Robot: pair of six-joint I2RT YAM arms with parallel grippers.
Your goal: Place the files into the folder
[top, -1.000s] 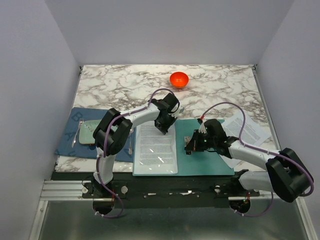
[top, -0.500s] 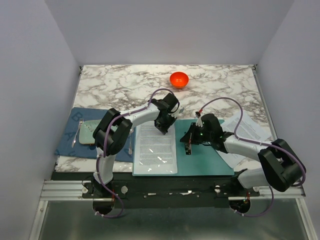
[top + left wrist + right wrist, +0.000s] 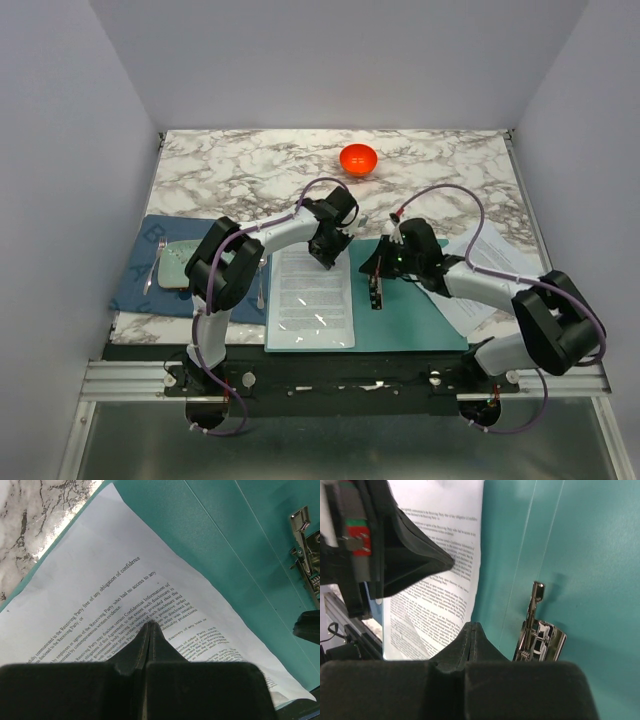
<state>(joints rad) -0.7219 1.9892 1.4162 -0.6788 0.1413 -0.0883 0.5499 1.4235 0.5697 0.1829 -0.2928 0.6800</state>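
Left wrist view showed the left gripper (image 3: 150, 625) pinched shut on nothing, its tip over the one stack of files (image 3: 115, 575), which lay on the left half of the single open folder (image 3: 225, 540). Right wrist view showed the right gripper (image 3: 472, 626) likewise closed and empty, beside the folder's one metal clip (image 3: 536, 630). Only the top view caught one loose printed sheet (image 3: 500, 262) and one orange bowl (image 3: 358, 158).
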